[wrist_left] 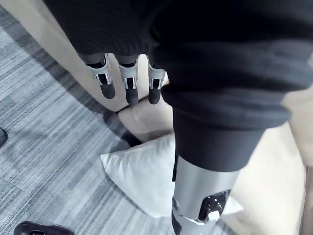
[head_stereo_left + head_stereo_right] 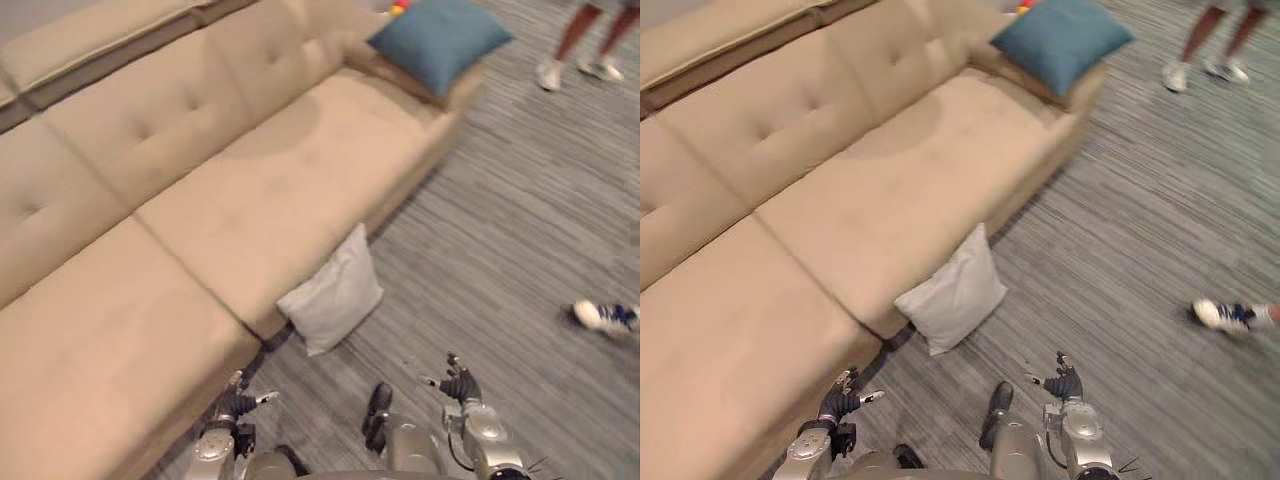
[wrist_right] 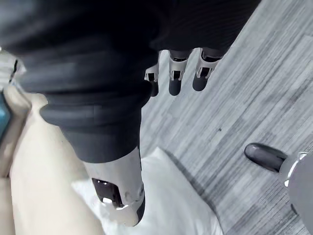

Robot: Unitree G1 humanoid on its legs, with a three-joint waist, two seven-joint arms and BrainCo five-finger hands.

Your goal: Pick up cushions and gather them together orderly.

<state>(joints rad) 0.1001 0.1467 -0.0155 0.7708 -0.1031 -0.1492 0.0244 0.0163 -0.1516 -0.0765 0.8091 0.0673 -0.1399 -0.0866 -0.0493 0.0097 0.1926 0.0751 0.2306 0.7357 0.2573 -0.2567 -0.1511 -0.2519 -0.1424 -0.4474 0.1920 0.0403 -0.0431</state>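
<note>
Grey carpet (image 2: 520,220) is carrying a white cushion (image 2: 333,293) leaning on the sofa (image 2: 230,190) just ahead of the left hand (image 2: 238,403) and right hand (image 2: 460,385), both hovering empty, fingers loosely spread.

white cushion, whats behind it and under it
The white cushion leans on the front of the beige sofa, standing on the grey carpet. The sofa base behind it is covered.

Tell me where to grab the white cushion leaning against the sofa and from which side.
Probably the upper edge near its raised corner, approached from the carpet side: the white cushion stands tilted against the sofa front, so its back face and bottom edge are blocked.
</note>
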